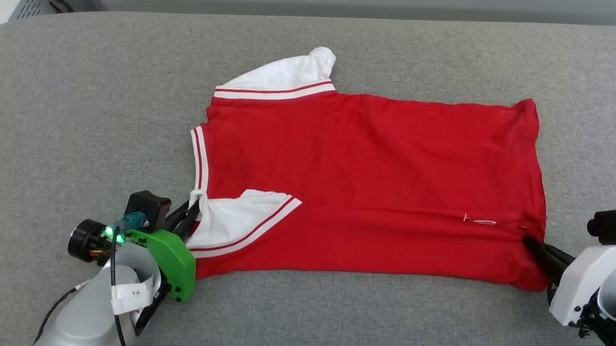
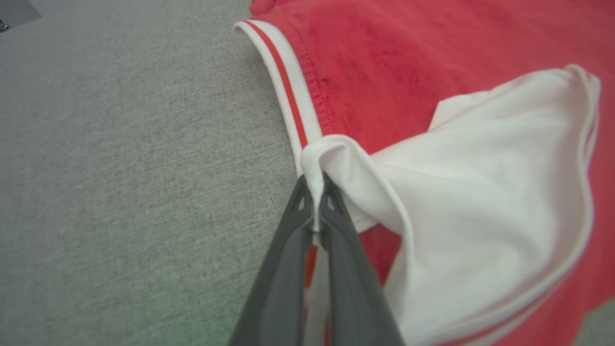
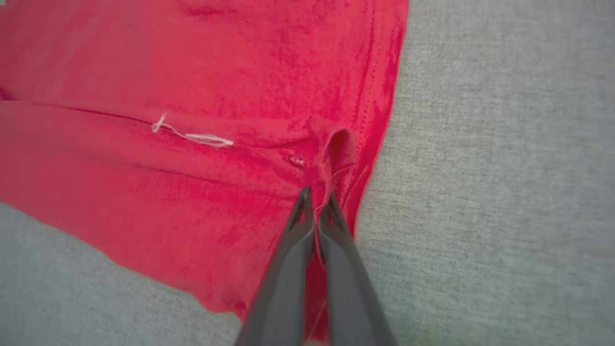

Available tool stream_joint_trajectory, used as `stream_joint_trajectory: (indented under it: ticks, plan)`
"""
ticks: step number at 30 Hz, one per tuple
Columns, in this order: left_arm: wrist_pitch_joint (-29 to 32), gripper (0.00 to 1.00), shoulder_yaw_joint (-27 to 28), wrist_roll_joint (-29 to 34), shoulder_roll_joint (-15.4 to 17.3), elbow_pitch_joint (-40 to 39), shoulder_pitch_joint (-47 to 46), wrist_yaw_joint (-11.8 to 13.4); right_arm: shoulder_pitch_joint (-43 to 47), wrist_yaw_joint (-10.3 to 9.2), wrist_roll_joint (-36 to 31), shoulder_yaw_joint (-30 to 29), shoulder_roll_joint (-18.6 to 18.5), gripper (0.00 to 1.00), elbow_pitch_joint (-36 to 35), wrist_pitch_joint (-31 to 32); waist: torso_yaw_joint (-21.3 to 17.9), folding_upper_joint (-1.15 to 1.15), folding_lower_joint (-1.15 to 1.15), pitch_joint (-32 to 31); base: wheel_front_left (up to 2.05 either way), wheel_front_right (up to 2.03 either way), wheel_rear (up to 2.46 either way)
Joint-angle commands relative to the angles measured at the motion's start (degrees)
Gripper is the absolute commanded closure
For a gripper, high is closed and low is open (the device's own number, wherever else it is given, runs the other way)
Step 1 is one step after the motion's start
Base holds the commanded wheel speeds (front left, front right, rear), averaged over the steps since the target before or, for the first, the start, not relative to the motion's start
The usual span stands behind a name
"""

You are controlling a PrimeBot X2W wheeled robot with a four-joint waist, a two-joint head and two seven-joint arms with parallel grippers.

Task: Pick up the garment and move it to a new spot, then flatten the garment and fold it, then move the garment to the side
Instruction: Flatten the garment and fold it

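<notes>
Left gripper (image 1: 194, 205) pinches the white sleeve (image 1: 237, 217) of the red jersey (image 1: 366, 160), right gripper (image 1: 529, 240) its hem corner (image 1: 533, 226) (both finger pairs closed tight on cloth), likely to lay the lengthwise fold straight.

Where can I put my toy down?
Bare grey table lies left of the shirt, behind it up to the far edge, and in a strip in front. Crowded: the shirt's front corners, where the left pincer and right pincer pinch it.
</notes>
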Motion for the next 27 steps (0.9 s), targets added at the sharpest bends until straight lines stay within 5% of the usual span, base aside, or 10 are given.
stream_joint_trajectory:
  ticks: [1, 5, 6, 7, 8, 20, 27]
  plan:
    - [-0.76, 1.00, -0.93, -1.20, -0.70, 1.42, -1.34, -0.14, -0.96, -0.06, -0.31, 0.39, 0.39, 1.00, 0.74, -0.12, -0.04, 0.00, 0.00, 0.77, 0.00, 0.00, 0.00]
    - [-2.14, 1.00, -3.53, -3.39, -1.51, 5.09, -2.52, -0.15, -1.47, -0.06, -0.53, 1.13, 1.05, 1.00, 2.03, -1.26, 0.15, 0.00, 0.00, 0.52, 0.00, 0.00, 0.00]
    - [-2.41, 1.00, -3.90, -4.10, -1.72, 5.78, -2.82, -0.15, -1.52, -0.06, -0.67, 1.19, 0.94, 0.89, 2.08, -1.83, 0.29, 0.00, 0.00, 0.15, 0.00, 0.00, 0.00]
    - [-2.59, 0.55, -4.20, -4.48, -1.73, 6.27, -3.08, -0.15, -1.50, -0.06, -0.80, 1.20, 0.80, 0.56, 2.07, -2.28, 0.37, 0.00, 0.00, -0.15, 0.00, 0.00, 0.00]
    - [-2.77, 0.00, -4.48, -4.65, -1.60, 6.88, -3.50, -0.15, -1.38, -0.06, -0.79, 1.12, 0.66, 0.00, 1.90, -2.84, 0.51, 0.00, 0.00, -0.63, 0.00, 0.00, 0.00]
    - [-2.97, 0.00, -6.14, -6.12, 3.64, 1.40, -6.60, -0.15, 5.22, -0.06, -0.13, -4.39, -4.74, 0.00, -6.56, -7.52, 1.76, 0.00, 0.00, -5.30, 0.00, 0.00, 0.00]
    - [9.57, 0.00, -14.45, -13.70, 9.31, -10.22, -9.99, -0.15, 9.32, -0.06, -2.80, -9.13, -4.71, 0.00, -10.38, -6.02, 2.44, 0.00, 0.00, -6.34, 0.00, 0.00, 0.00]
